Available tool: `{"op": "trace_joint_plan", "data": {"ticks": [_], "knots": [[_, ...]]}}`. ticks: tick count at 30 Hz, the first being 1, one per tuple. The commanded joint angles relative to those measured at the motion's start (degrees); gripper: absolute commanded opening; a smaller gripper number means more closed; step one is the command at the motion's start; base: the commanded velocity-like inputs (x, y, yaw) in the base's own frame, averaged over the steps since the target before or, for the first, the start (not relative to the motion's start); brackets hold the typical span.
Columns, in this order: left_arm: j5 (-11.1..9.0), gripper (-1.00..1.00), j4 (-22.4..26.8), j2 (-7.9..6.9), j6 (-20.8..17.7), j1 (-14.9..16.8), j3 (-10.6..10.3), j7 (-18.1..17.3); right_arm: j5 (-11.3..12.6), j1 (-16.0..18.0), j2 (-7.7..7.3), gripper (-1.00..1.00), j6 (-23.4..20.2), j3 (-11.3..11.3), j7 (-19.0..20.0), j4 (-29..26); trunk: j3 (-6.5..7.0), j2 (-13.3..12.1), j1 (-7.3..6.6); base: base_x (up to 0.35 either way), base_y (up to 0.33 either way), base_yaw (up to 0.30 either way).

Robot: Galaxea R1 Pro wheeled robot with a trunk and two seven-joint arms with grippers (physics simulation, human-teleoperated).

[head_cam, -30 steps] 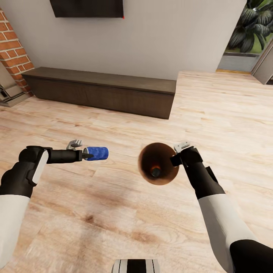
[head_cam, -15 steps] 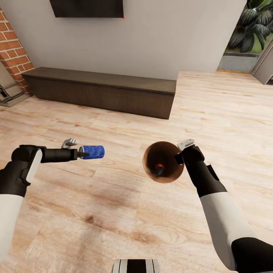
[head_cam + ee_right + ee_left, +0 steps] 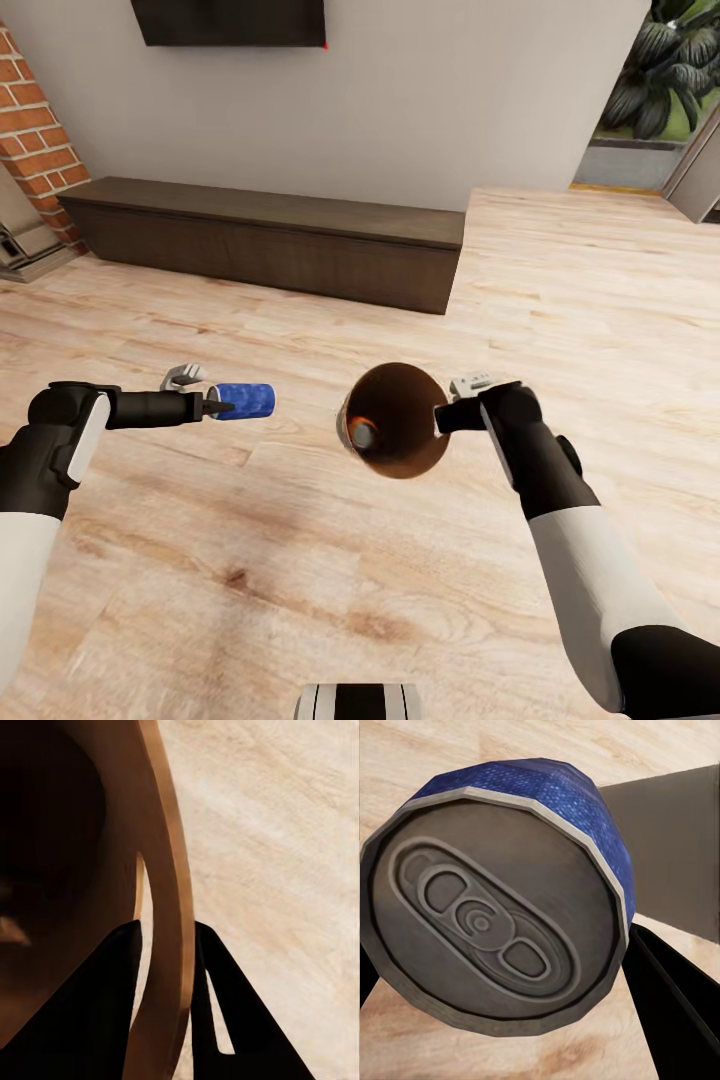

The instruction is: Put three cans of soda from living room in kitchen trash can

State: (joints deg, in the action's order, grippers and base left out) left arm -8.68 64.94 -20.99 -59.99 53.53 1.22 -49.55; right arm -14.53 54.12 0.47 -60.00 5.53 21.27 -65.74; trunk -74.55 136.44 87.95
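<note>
- Head view: the left gripper (image 3: pixel 222 405) is held out over the light wood-plank floor (image 3: pixel 300 560), pinching the dark blue can of soda (image 3: pixel 243 401), which lies on its side in the air and points toward the bin.
- Left wrist view: the blue can's (image 3: pixel 502 900) grey top with its pull tab faces the camera, and one dark finger (image 3: pixel 671 1009) presses against its rim.
- Head view: the right gripper (image 3: pixel 447 413) is clamped on the rim of the tash can (image 3: pixel 392 420), which is lifted off the floor and tipped so its coppery brown inside faces the camera.
- A second can (image 3: pixel 360 434), orange with a grey end, lies inside the bin against the wall nearest the blue can.
- Right wrist view: the two dark fingers (image 3: pixel 97 1012) straddle the bin's wall (image 3: pixel 161 915), one inside and one outside, closed onto it.
- The blue can and the bin are near each other but apart, with bare floor between them.
- Beyond them a long dark low cabinet (image 3: pixel 270 240) stands against the white wall, with a brick fireplace (image 3: pixel 30 140) at one side.
</note>
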Motion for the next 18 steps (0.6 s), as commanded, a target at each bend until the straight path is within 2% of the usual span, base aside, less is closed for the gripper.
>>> {"op": "trace_joint_plan", "data": {"ticks": [1, 9, 18], "knots": [[0.0, -1.0, 0.0, -0.01, 0.0, 0.0, 0.0, 0.0, -2.1, 0.0, -0.02, -1.0, 0.0, -0.1, 0.2, 0.0, 0.0, 0.0, 0.0, 0.0, 0.0, 0.0], [0.0, -1.0, 0.0, -0.01, 0.0, 0.0, 0.0, 0.0, -2.1, 0.1, -0.03, -1.0, 0.0, -0.1, 0.2, 0.0, 0.0, 0.0, 0.0, 0.0, 0.0, 0.0], [0.0, -1.0, 0.8, -0.01, 0.0, 0.0, -0.1, 0.0, -2.1, 0.1, -0.03, -1.0, 0.0, -0.1, 0.3, 0.0, 1.62, -3.6, -1.98, 0.0, 0.0, 0.0]]}}
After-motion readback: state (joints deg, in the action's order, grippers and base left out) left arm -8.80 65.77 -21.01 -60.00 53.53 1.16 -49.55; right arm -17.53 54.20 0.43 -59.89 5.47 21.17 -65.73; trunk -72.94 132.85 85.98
